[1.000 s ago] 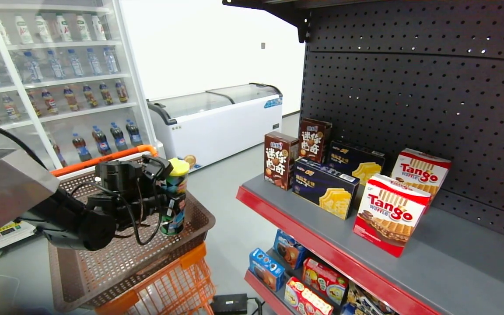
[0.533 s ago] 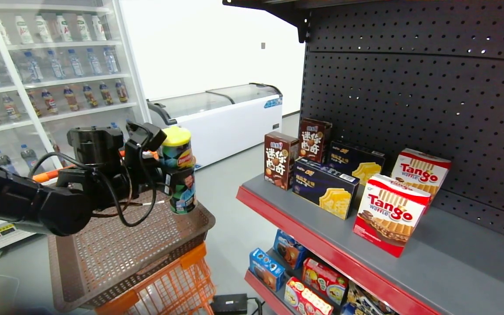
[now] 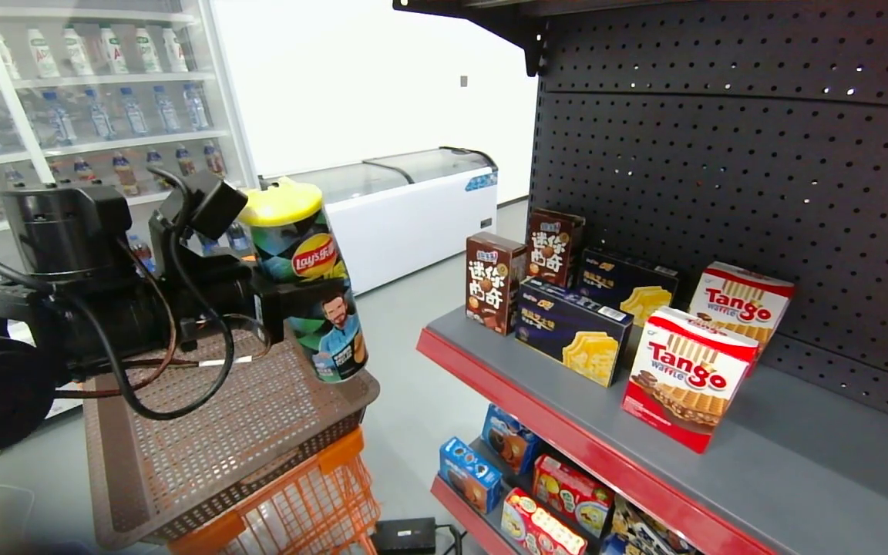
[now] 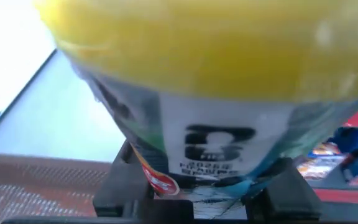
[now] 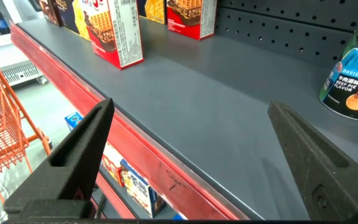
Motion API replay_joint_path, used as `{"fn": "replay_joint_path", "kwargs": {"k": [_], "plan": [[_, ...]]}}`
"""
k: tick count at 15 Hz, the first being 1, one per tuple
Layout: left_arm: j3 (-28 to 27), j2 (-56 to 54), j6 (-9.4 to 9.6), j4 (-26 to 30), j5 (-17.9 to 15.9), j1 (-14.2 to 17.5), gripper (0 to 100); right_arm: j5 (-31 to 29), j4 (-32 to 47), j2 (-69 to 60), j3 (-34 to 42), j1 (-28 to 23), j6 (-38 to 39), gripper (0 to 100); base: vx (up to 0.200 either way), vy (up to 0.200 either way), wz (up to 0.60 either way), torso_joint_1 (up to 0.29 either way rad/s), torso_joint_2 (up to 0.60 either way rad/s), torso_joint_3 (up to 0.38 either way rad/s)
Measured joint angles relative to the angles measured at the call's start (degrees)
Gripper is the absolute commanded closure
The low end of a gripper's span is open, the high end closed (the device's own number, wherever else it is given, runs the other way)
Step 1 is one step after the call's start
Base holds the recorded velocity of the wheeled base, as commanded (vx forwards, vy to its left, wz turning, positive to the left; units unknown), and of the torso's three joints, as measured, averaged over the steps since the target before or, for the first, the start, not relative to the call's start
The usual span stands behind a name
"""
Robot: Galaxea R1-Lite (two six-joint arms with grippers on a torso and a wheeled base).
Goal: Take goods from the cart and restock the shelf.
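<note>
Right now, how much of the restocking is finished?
Maybe done: a green can already stands on the shelf. In hand: the left gripper holds a yellow-lidded can above the cart, not yet over the shelf. Left: carry it across and set it on the bare grey part. The right gripper hangs open above that part.

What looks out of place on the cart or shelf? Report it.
Nothing is spilled or damaged. Only the yellow-lidded chip can is askew: the left gripper holds it tilted above the cart's brown perforated plastic basket. The cardboard snack boxes on the grey metal shelf stand in tidy rows.
</note>
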Motion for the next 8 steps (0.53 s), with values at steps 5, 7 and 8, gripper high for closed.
{"fn": "replay_joint_path", "kwargs": {"k": [5,7,8], "plan": [[2.61,-3.19,-0.28,0.22,-3.25,-5.73,100,0.00,0.02,0.00,0.00,0.00,-0.06,0,0.000,0.000,0.00,0.000,0.00,0.000],[2.12,-4.02,-0.27,2.44,-3.47,-8.16,100,-0.02,0.02,0.00,0.00,0.05,-0.09,0,0.000,0.000,0.00,0.000,0.00,0.000],[1.62,-4.33,-0.24,3.74,-3.47,-9.17,100,-0.02,0.02,0.00,0.00,0.02,-0.09,0,0.000,0.000,0.00,0.000,0.00,0.000]]}}
